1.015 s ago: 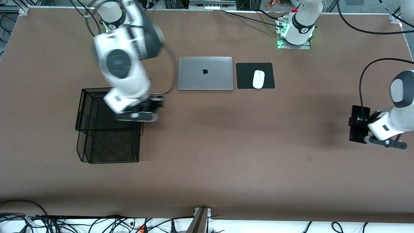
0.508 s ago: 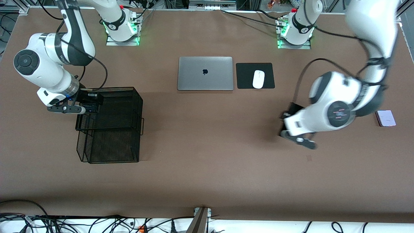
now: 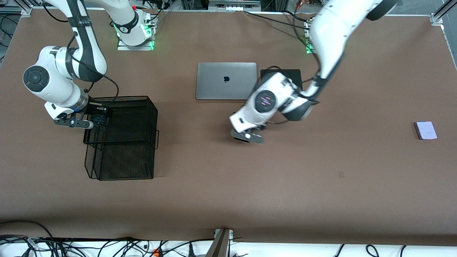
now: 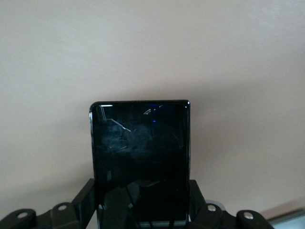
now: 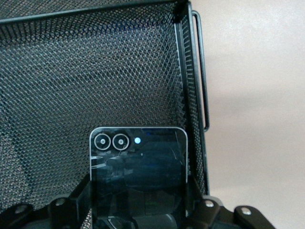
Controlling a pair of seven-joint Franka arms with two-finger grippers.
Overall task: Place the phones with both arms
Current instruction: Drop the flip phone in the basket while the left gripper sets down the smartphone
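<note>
holding a black flip phone [image 5: 138,174] clamped between its fingers, the right gripper [image 3: 95,119] hangs over the top tier of the black mesh basket [image 3: 142,107] at the right arm's end of the table; the right wrist view shows the phone's two camera rings above the mesh floor, with the basket's wall and wire handle [image 5: 202,71] just beside it. the left gripper [image 3: 251,132] is up over bare table [image 3: 214,200], near the silver laptop [image 3: 226,81], pinching a long slim black phone [image 4: 140,157] by its sides, the dark glossy face up and nothing but tabletop under it in the left wrist view. the left arm's body covers most of the black mouse pad [image 3: 275,72], so whatever lies on the pad cannot be seen. the pale lilac-white flip phone [image 3: 425,130] lies flat and alone toward the left arm's end of the table, well apart from both grippers. the basket's lower tier [image 3: 121,162] sticks out nearer the front camera. loose cables [image 3: 107,246] run along the edge nearest the front camera.
</note>
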